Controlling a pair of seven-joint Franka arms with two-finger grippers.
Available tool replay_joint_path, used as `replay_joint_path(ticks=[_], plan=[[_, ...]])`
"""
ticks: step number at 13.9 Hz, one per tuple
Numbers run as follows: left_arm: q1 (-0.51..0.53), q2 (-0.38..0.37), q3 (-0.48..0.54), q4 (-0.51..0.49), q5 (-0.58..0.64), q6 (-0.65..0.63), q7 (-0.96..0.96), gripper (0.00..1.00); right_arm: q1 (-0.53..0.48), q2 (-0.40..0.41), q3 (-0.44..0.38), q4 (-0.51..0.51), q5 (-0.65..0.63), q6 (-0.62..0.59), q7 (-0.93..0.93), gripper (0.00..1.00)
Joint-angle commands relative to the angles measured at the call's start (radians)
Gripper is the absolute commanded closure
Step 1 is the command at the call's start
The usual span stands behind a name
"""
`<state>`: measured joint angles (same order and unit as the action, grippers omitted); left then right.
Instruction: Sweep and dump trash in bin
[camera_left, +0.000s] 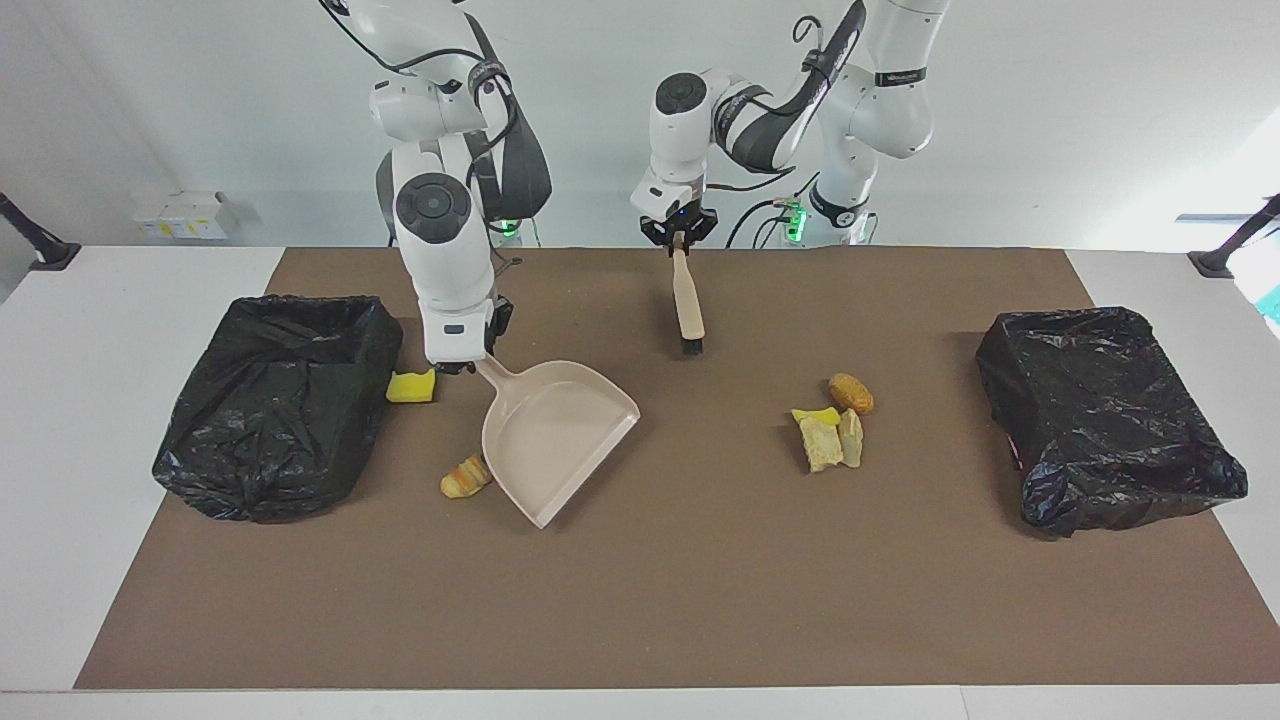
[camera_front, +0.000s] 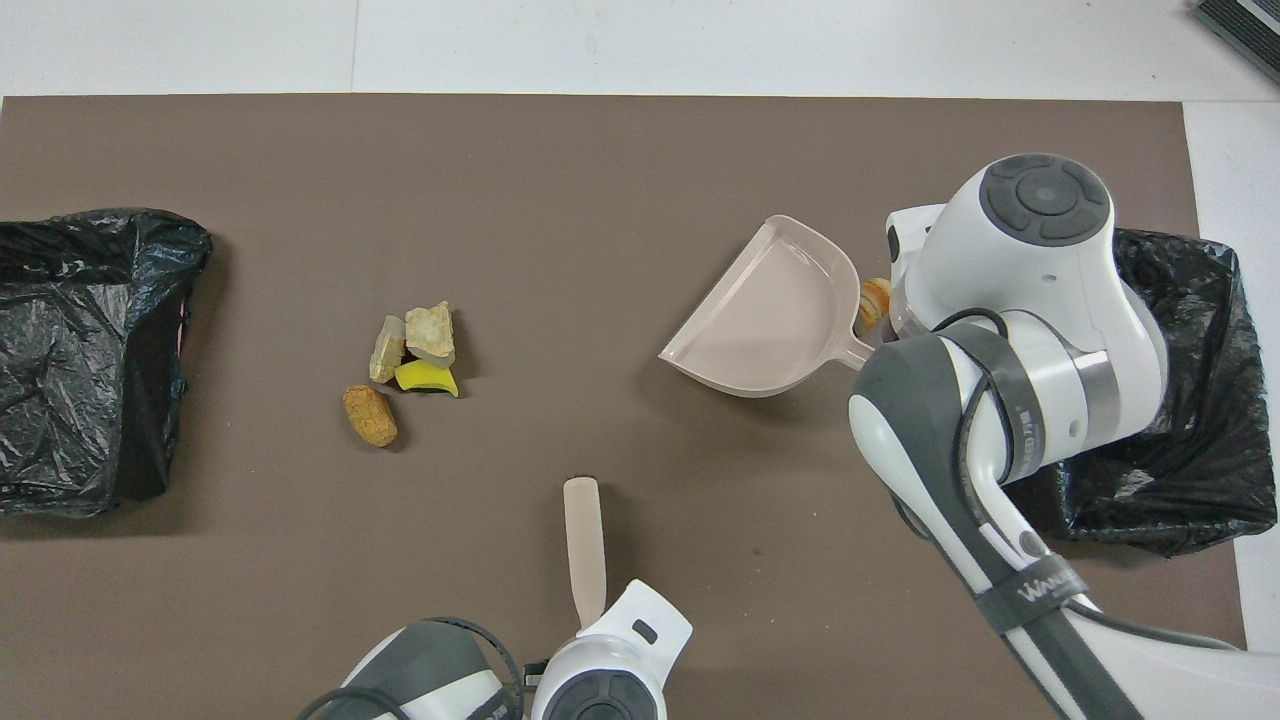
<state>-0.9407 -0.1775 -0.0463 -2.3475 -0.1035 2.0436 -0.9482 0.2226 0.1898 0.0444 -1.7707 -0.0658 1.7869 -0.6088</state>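
The left gripper (camera_left: 680, 243) pinches the top of the brush (camera_left: 687, 305) with its fingers. The right gripper (camera_left: 462, 367) pinches the dustpan (camera_left: 555, 435) by its handle.

The trash looks light, dry and crumbly, so I think sweeping beats picking. A pile (camera_left: 833, 425) lies toward the left arm's end. A yellow bit (camera_left: 411, 386) lies just beside the near bin (camera_left: 275, 400), and an orange bit (camera_left: 463, 479) lies below the raised dustpan.

The bench has a flat brown mat (camera_left: 700, 600). Another bin (camera_left: 1105, 415) sits at its other end. The wall is white.
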Motion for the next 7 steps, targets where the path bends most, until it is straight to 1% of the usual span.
replay_joint_path(ticks=[1, 3, 4, 5, 6, 7], plan=[[0.092, -0.092, 0.003, 0.033, -0.010, -0.126, 0.077, 1.00, 0.023, -0.023, 0.003, -0.039, -0.016, 0.061, -0.095, 1.00], [0.201, -0.166, 0.006, 0.051, -0.010, -0.215, 0.159, 1.00, 0.052, -0.030, 0.006, -0.058, -0.016, 0.080, -0.103, 1.00], [0.257, -0.175, 0.008, 0.074, -0.010, -0.285, 0.234, 1.00, 0.067, -0.030, 0.006, -0.058, -0.016, 0.081, -0.124, 1.00], [0.314, -0.168, 0.008, 0.103, -0.009, -0.348, 0.300, 1.00, 0.081, -0.027, 0.006, -0.058, -0.016, 0.083, -0.144, 1.00], [0.373, -0.162, 0.008, 0.115, 0.001, -0.379, 0.351, 1.00, 0.084, -0.024, 0.006, -0.059, -0.017, 0.085, -0.160, 1.00], [0.429, -0.162, 0.008, 0.119, 0.005, -0.381, 0.408, 1.00, 0.098, -0.023, 0.006, -0.061, -0.023, 0.098, -0.190, 1.00]])
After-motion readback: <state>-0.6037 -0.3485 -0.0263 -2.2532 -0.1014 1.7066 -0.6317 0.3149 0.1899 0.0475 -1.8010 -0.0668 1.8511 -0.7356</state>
